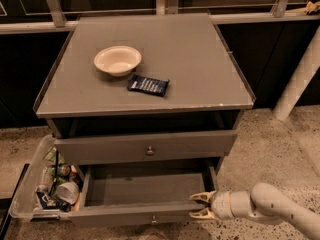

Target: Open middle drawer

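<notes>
The middle drawer [145,190] stands pulled out, showing its plain grey inside. Its small round knob [153,218] is on the front near the bottom edge of the view. The taller top drawer [145,147] above it sticks out slightly and has its own knob. The lowest drawer is hidden. My gripper [199,206] is at the right end of the open drawer's front panel. Its pale fingers [202,197] are spread apart, one above and one below the panel's top edge. Whether they touch the panel I cannot tell.
A cream bowl [118,60] and a dark snack packet [148,85] lie on the cabinet top [200,59]. A clear bin [30,184] of cans and wrappers stands on the floor at the cabinet's left. A white post [300,79] stands at the right.
</notes>
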{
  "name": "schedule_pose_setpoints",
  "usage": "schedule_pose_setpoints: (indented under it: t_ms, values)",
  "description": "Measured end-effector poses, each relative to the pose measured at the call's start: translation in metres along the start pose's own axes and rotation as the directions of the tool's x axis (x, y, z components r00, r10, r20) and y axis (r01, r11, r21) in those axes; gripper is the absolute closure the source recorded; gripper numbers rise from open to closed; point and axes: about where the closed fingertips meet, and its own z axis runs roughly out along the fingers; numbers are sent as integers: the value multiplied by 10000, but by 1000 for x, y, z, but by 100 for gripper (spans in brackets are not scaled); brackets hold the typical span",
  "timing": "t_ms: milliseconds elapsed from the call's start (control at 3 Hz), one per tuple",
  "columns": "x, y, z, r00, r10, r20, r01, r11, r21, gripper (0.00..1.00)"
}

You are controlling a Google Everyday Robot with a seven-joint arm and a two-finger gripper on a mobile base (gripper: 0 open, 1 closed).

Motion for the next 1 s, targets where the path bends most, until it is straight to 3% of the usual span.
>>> schedule_pose_setpoints:
  t_ms: [333, 667, 1000]
  values:
    - [0, -7, 2, 9997, 83, -244, -81, 10000, 49, 58]
    - [-7, -16, 7, 9949, 7, -1012, 3, 9999, 105, 35]
    - [-12, -3, 16, 9836, -228, -1791, 253, 9996, 116, 37]
